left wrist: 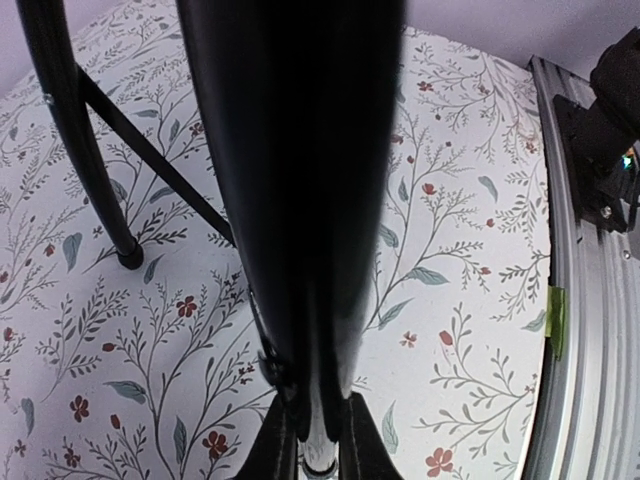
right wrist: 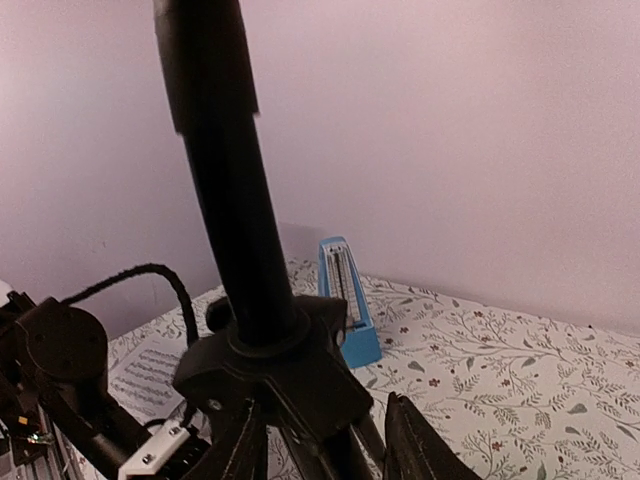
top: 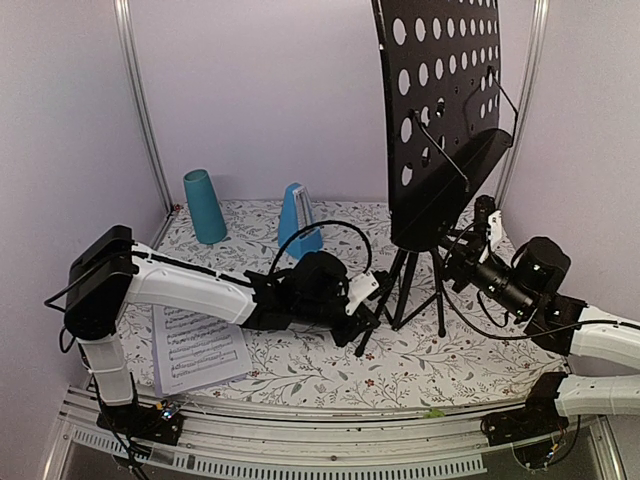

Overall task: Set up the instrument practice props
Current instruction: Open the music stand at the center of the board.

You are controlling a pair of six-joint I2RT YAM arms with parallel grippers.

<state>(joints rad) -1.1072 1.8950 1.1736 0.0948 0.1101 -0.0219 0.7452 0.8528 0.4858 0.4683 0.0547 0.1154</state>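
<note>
The black music stand stands at the back right, with its perforated tray up high and its tripod on the floral cloth. My left gripper is shut low on one tripod leg, the tube pinched between the fingertips of that gripper. My right gripper reaches in from the right. It straddles the leg bundle under the hub, and its fingers are part open around it. The blue metronome stands left of the stand. A white sheet-music page lies at the front left.
A tall teal cup stands at the back left near the frame post. Another tripod leg ends in a foot on the cloth. The table's metal front rail runs close to the right of my left gripper.
</note>
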